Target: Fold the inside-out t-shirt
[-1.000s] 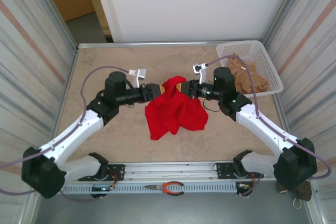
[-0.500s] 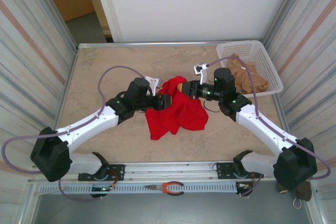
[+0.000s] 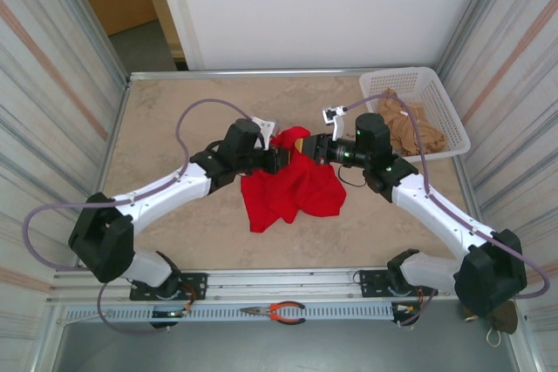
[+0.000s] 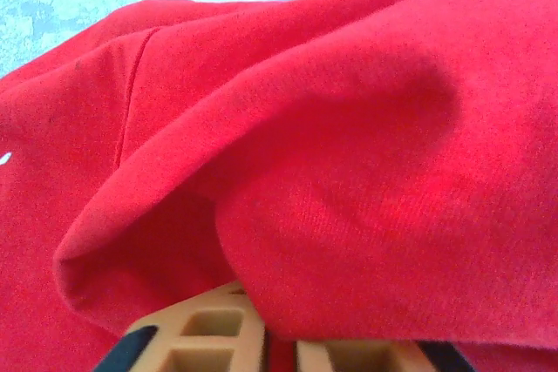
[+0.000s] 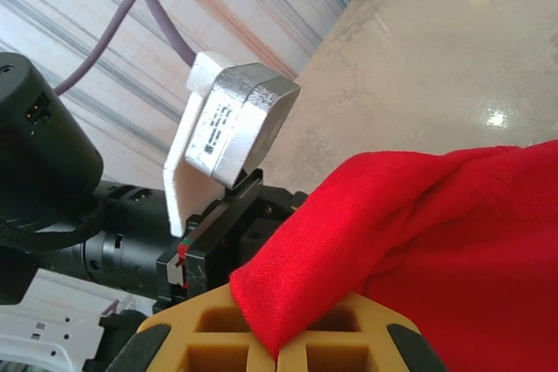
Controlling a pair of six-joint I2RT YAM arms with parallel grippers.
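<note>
Meeting at the far end of the t-shirt (image 3: 292, 193), left gripper (image 3: 283, 158) and right gripper (image 3: 303, 147) seem clamped on it; its bulk lies nearward.

Bright, even light, soft shadows; glare on the table (image 5: 495, 118); close-up t-shirt (image 4: 349, 172) slightly blurred.

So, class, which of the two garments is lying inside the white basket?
The tan-beige garment, crumpled in the white basket at the far right. The red t-shirt sits out on the table instead.
</note>
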